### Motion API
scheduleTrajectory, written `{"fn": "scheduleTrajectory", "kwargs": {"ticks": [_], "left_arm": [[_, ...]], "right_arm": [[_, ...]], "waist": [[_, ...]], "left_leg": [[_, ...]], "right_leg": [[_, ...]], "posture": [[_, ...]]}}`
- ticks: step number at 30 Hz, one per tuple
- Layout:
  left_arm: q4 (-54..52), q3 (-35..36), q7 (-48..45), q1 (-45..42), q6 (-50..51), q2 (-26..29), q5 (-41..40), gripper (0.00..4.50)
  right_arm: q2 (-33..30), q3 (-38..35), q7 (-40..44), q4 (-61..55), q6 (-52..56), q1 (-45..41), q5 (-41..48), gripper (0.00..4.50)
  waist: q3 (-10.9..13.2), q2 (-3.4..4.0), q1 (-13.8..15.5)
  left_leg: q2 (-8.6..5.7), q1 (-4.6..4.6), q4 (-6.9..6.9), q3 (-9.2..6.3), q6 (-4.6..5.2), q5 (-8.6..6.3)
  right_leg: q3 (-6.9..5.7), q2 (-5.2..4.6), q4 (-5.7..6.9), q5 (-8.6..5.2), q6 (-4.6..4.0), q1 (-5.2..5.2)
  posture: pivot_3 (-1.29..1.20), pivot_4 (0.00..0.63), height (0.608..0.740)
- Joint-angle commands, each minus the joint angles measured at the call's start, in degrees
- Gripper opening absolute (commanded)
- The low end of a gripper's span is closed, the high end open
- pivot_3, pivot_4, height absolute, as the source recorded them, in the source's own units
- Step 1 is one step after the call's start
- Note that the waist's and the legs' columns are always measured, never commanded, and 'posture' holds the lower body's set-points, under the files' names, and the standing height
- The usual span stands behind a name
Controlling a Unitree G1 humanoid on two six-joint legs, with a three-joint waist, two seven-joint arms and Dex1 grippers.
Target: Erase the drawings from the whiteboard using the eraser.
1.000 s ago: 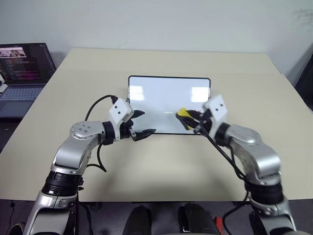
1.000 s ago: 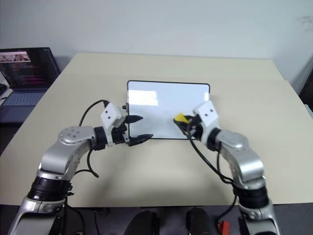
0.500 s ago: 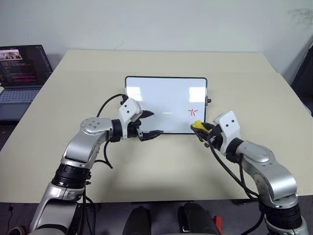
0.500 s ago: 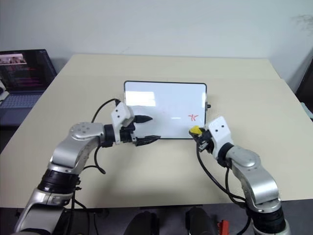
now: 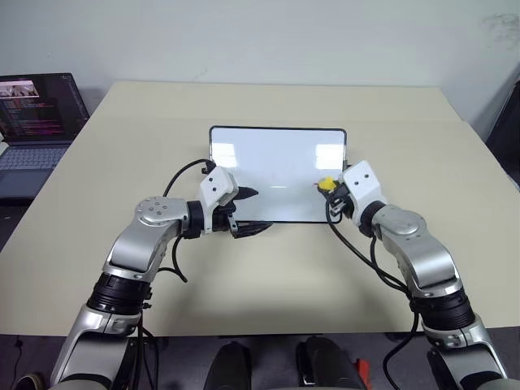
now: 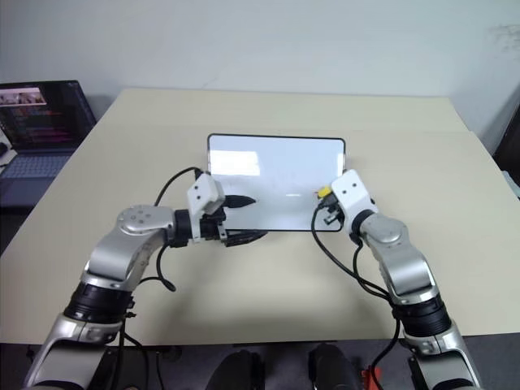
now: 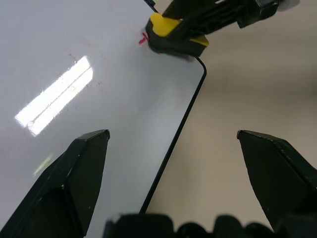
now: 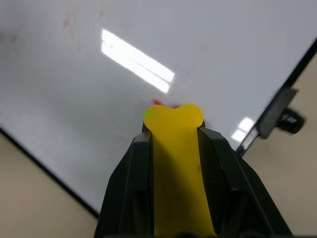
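Note:
The whiteboard (image 5: 276, 166) lies flat in the middle of the tan table. My right gripper (image 5: 331, 193) is shut on the yellow eraser (image 5: 327, 184), whose tip rests on the board near its right edge. Of the drawings, only small red bits (image 8: 157, 102) peek out around the eraser's tip; they also show as a red stroke (image 7: 143, 38) beside the eraser (image 7: 171, 29). My left gripper (image 5: 260, 211) is open at the board's near left part, one finger over the white surface and one over the table, with nothing between them.
An open laptop (image 5: 36, 122) stands at the table's far left edge. A small black knob (image 8: 290, 119) sticks out from the board's right side. Bare tabletop (image 5: 268, 276) lies between the board and the near edge.
My right gripper has carried the eraser from the board's near right corner down onto the red mark, covering most of it. The left gripper has stayed put.

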Motion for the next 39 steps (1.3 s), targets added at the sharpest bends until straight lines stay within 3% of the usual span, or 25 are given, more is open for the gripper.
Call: {"fn": "scheduleTrajectory", "kwargs": {"ticks": [1,12,22,33,39], "left_arm": [[-2.49,0.99,0.60,0.09,-0.04,0.55,-0.15,4.50],[-3.21,0.54,1.02,0.63,0.52,0.23,-0.59,4.50],[-3.64,0.68,1.19,0.76,1.03,0.06,-0.70,4.50],[-3.84,0.71,1.13,0.87,1.28,0.22,-0.73,4.50],[-4.19,0.92,1.25,1.04,1.41,0.34,-0.79,4.50]], "right_arm": [[0.03,0.66,2.13,-1.49,2.52,2.21,1.80,0.96],[2.49,-6.06,-4.39,2.53,-0.77,-2.91,0.76,0.96],[-0.66,0.93,3.10,-1.53,3.54,2.56,2.45,0.96],[2.86,-1.89,-4.81,4.92,-4.43,-5.65,-2.01,0.96],[-1.80,5.50,2.96,3.80,-1.77,-2.69,-2.98,0.96]], "waist": [[-0.01,-0.01,0.02],[0.00,0.00,0.05],[-0.02,-0.02,-0.19],[-0.01,-0.02,-0.07],[-0.02,-0.02,-0.01]], "left_leg": [[0.00,0.02,0.00,-0.02,0.00,0.00],[-0.02,0.08,0.06,-0.02,0.00,0.01],[-0.01,0.09,0.05,-0.01,0.00,0.01],[-0.02,0.14,0.07,0.00,0.01,0.03],[0.01,0.08,0.04,0.00,0.02,0.02]], "right_leg": [[-0.01,0.00,0.01,0.00,0.00,0.02],[-0.01,0.00,0.07,0.03,0.01,0.07],[0.00,-0.01,0.05,0.02,0.00,0.10],[0.01,0.05,0.07,0.06,-0.04,0.11],[0.00,0.02,0.01,0.05,-0.05,0.10]], "posture": [[0.00,0.150,0.740],[0.00,0.150,0.740],[0.00,0.150,0.740],[0.00,0.150,0.740],[0.00,0.150,0.740]]}}
